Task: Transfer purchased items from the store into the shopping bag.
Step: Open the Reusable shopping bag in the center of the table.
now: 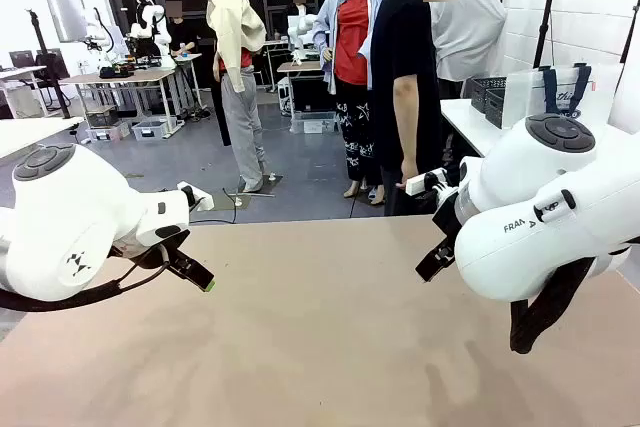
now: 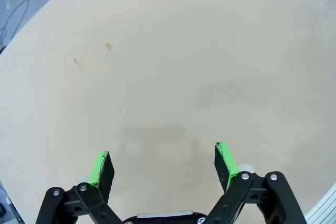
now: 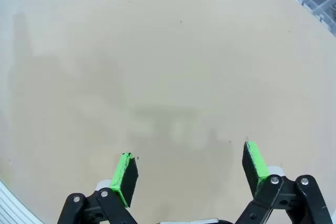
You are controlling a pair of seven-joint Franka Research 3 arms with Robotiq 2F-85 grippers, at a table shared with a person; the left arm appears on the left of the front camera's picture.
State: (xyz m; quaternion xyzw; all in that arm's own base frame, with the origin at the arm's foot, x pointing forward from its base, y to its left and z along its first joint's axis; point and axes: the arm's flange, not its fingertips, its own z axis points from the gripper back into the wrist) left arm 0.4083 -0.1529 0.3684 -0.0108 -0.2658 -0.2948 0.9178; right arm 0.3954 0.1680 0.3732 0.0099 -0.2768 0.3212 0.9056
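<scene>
We hold both arms low over the tan table (image 1: 320, 347), one at each side, with the middle of the table bare between them. Our left arm comes in from the left with its big white joint near the table edge, and the left hand (image 1: 200, 279) reaches forward and slants down toward the surface, its green-tipped finger hanging just above it. In the left wrist view, the left hand (image 2: 164, 163) is released, with its green pads (image 2: 100, 169) spread wide and plain table showing between them. Our right arm bulks in from the right, elbow raised. The right hand (image 1: 428, 267) points down and inward over the table. In its own wrist view, the right hand (image 3: 189, 167) is released as well, its pads (image 3: 125, 174) set well apart over the table and its faint shadow. The shopping bag (image 1: 560, 95), clear with navy straps, stands upright on a white side table (image 1: 462, 119) far off behind our right arm. The dark store basket (image 1: 488, 95) sits just beside it, and we cannot tell what lies inside. A person in a black shirt (image 1: 402, 67) stands at the far edge of our table.
</scene>
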